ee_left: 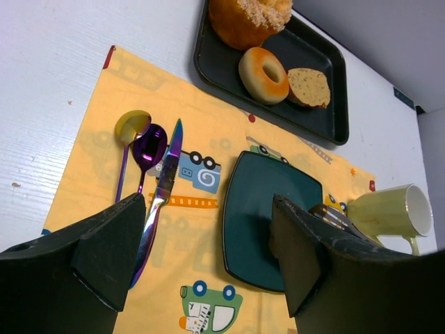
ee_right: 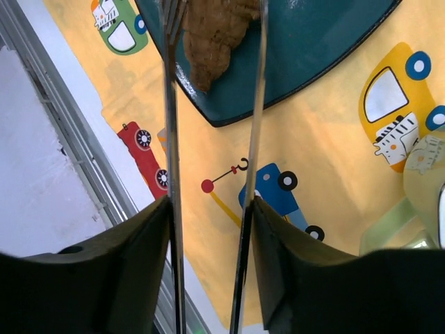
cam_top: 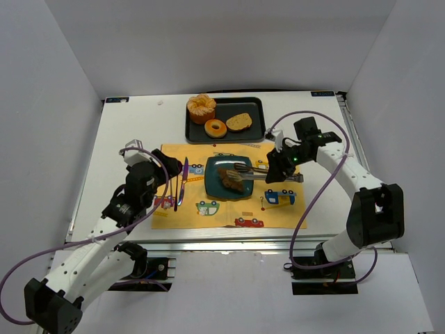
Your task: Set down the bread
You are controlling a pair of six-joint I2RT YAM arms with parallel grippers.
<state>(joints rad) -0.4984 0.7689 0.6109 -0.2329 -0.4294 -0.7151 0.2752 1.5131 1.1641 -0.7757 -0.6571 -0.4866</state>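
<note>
My right gripper is clamped on a pair of slim metal tongs. One tong arm lies against the inner face of each finger, and the arms stand apart from each other. They run straight out ahead of my fingertips, over a yellow placemat printed with cartoon vehicles, to a dark teal square plate. The brown, rough-crusted piece of bread lies on that plate near its edge, between the two tong tips. One tip overlaps the crust in my wrist view, but I cannot tell whether the metal touches it. A pale green mug sits off to the side of this gripper, on the mat.

My left gripper is spread wide and holds nothing, hanging above the same placemat. Below it, by one finger, an iridescent purple table knife lies on the mat, with a purple spoon and a small yellow spoon just beyond it. By the other finger is the plate's near side. Farther ahead of this gripper, past the mat, a black rectangular tray carries a glazed ring doughnut, a cut slice of bread and a large sugared bun.
</note>
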